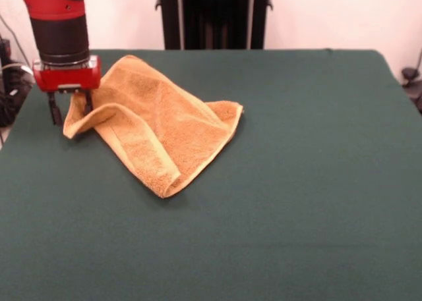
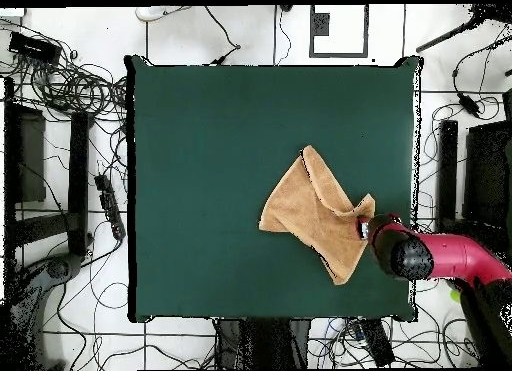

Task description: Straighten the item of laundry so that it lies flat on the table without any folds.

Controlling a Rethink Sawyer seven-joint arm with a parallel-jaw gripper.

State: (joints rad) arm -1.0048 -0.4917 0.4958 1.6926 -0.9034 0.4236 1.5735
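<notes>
The orange-tan towel point(image 1: 158, 130) lies crumpled on the green table point(image 1: 303, 195), folded over itself, with one fold ridge running from its left corner to its near corner. My gripper point(image 1: 70, 109) stands at the towel's left corner with its two fingers apart. One finger point(image 1: 54, 110) is outside the corner and the other is against the cloth. The gripper is open and low, close to the table. In the overhead view the towel point(image 2: 315, 212) lies right of the table's point(image 2: 200, 167) middle, and the gripper point(image 2: 365, 227) is at its right corner.
The gripper works near the table's left edge in the front view. The black pedestal point(image 1: 214, 14) stands behind the far edge. Cables and stands point(image 2: 70, 87) lie on the floor around the table.
</notes>
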